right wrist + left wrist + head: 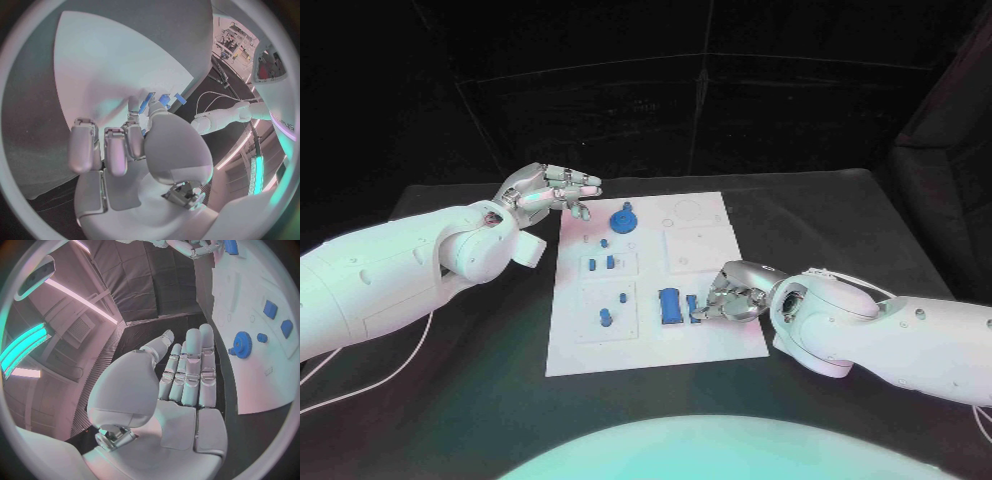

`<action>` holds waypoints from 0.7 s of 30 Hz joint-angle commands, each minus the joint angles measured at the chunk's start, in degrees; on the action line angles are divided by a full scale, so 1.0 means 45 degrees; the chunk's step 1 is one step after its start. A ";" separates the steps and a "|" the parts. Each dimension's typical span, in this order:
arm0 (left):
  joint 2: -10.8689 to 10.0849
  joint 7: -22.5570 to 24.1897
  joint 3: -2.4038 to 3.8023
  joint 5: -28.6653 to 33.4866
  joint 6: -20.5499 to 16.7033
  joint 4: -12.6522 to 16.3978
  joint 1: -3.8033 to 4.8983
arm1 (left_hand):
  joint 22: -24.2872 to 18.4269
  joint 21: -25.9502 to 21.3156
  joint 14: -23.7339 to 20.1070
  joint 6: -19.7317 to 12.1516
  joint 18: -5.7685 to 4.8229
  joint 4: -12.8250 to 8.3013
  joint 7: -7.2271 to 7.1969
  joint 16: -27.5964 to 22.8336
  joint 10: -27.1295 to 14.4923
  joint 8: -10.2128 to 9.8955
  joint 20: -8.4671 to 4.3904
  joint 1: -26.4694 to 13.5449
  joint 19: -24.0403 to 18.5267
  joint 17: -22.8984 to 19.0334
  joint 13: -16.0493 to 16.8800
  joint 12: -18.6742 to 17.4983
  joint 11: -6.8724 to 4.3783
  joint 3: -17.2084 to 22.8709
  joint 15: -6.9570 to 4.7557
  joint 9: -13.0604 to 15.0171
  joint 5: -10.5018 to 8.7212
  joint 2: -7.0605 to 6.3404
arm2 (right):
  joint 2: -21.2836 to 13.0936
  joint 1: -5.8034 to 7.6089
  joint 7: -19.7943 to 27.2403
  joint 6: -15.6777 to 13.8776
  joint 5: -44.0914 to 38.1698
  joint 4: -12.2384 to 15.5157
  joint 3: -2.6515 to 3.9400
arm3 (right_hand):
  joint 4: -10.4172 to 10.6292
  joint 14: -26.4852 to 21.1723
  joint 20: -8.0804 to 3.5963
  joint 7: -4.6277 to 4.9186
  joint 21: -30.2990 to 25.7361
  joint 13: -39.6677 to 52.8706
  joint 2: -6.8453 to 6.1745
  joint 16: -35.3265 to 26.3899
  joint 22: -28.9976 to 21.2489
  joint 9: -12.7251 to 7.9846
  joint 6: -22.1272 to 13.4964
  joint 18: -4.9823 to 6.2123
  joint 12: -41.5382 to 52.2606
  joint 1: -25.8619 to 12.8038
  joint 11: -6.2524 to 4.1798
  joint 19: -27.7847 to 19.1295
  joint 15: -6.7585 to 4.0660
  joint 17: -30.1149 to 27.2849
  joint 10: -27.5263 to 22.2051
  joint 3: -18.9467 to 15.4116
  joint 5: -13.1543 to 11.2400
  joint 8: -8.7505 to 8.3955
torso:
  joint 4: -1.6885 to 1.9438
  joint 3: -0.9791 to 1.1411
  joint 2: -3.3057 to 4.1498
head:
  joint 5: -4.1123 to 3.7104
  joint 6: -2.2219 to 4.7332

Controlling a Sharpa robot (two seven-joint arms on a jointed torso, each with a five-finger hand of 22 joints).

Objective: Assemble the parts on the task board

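The white task board [711, 235] lies in the middle of the black table. A blue gear [626, 217] stands near its far end, and small blue parts [606, 242] dot its left half. A tall blue block [672, 305] stands at the near right. My right hand [728, 292] reaches in from the board's right edge and seems to pinch a small blue part [149, 103] between thumb and finger beside that block. My left hand [553, 190] hovers off the board's far left corner, fingers straight and together [187, 375], holding nothing. The gear [242, 344] lies just past its fingertips.
Black table [473, 380] surrounds the board on all sides. The board's right half [697, 250] carries pale recessed squares. A white cable [387, 360] trails under my left arm near the table's left front.
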 commanded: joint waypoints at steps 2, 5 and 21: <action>0.0009 0.0023 0.0008 0.0043 0.0142 0.0006 0.0015 | -0.0014 -0.0045 -0.0047 -0.0070 0.0163 -0.0020 -0.0011 0.0043 -0.0112 0.0038 0.0088 0.0133 0.0032 -0.0016 0.0007 0.0038 0.0018 -0.0068 -0.0003 0.0007 -0.0014 0.0015 | 0.0072 0.0019 -0.0346 0.0047 -0.0134 -0.0049 0.0002 | -0.0140 0.1058 -0.0017 0.0002 -0.0037 0.0986 0.0043 -0.0047 -0.0027 0.0038 0.0035 -0.0109 -0.0036 0.0244 -0.0022 0.0037 -0.0028 0.2125 0.0187 -0.0160 0.0103 0.0070 | 0.0012 -0.0008 -0.0015 | -0.0019 -0.0014; -0.0008 0.0012 0.0006 0.0042 0.0130 0.0009 0.0015 | -0.0014 -0.0045 -0.0047 -0.0070 0.0163 -0.0020 -0.0011 0.0043 -0.0112 0.0038 0.0088 0.0133 0.0032 -0.0016 0.0007 0.0038 0.0018 -0.0068 -0.0003 0.0007 -0.0014 0.0015 | 0.0066 0.0019 -0.0279 0.0116 -0.0135 -0.0032 0.0002 | -0.0223 0.1057 -0.0019 0.0008 -0.0043 0.0983 -0.0035 -0.0051 -0.0032 0.0059 0.0014 -0.0109 -0.0047 0.0345 -0.0021 0.0032 -0.0027 0.2118 0.0183 -0.0263 0.0113 0.0070 | -0.0005 -0.0008 -0.0009 | 0.0007 0.0001; 0.0000 0.0134 -0.0001 0.0042 0.0034 -0.0021 0.0014 | -0.0017 -0.0047 -0.0054 -0.0072 0.0164 -0.0035 -0.0013 0.0048 -0.0117 0.0045 0.0086 0.0156 0.0032 -0.0023 0.0008 0.0050 0.0016 -0.0068 -0.0007 0.0009 -0.0015 0.0016 | -0.0488 0.0090 0.3110 -0.2074 0.3486 -0.0116 0.0033 | -0.0434 0.0755 0.0219 0.0518 -0.0987 -0.0288 -0.0005 -0.0825 -0.1442 -0.0120 -0.1277 0.0178 -0.1936 0.0766 0.0409 -0.0703 0.0300 0.0804 -0.0682 -0.0867 0.0147 -0.0626 | 0.0005 -0.0014 -0.0058 | -0.0051 0.0175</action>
